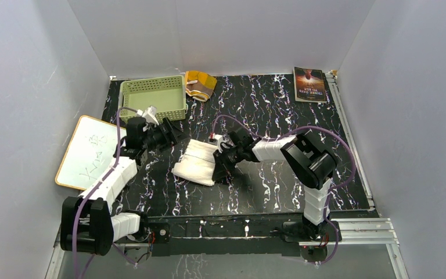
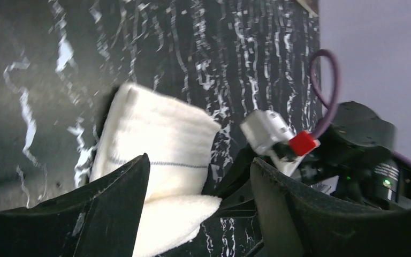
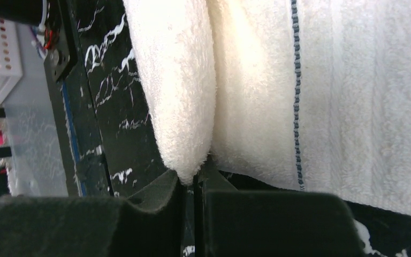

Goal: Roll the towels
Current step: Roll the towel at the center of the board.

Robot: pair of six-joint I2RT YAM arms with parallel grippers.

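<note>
The white towel lies part folded in the middle of the black marbled table; it also shows in the left wrist view and the right wrist view. My right gripper is shut on the towel's folded near-right edge, the fold pinched between its fingertips. My left gripper is open and empty just left of and behind the towel, with the towel showing between its fingers. The brown and orange-yellow towel sits at the back, right of the basket.
A green basket stands at the back left. A white board lies on the table's left side, a little over its edge. A dark-covered book lies at the back right. Grey walls close in three sides.
</note>
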